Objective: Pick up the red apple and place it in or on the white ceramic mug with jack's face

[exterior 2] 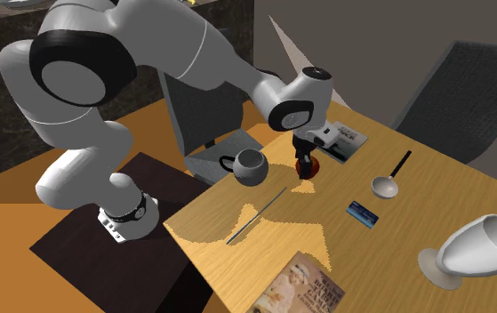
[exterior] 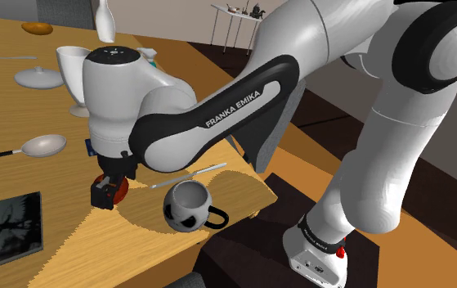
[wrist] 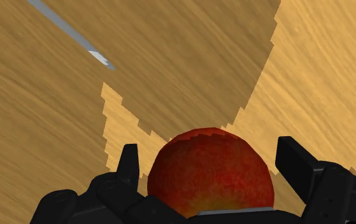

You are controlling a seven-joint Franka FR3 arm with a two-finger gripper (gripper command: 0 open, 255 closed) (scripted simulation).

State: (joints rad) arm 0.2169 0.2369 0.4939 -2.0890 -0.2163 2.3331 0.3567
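In the wrist view the black fingers (wrist: 294, 164) stand open on both sides of the red apple (wrist: 209, 172). The apple sits deep between them above the wooden counter (wrist: 42, 127), and a knife's tip (wrist: 100, 57) lies beyond. The shoulder view shows what that view does not: the white mug (exterior: 187, 206) with black face markings, near the fingers, its handle turned away from them. The second exterior view also takes in a spoon (exterior 2: 387, 182) and a blue card (exterior 2: 363, 213), both well apart from the fingers.
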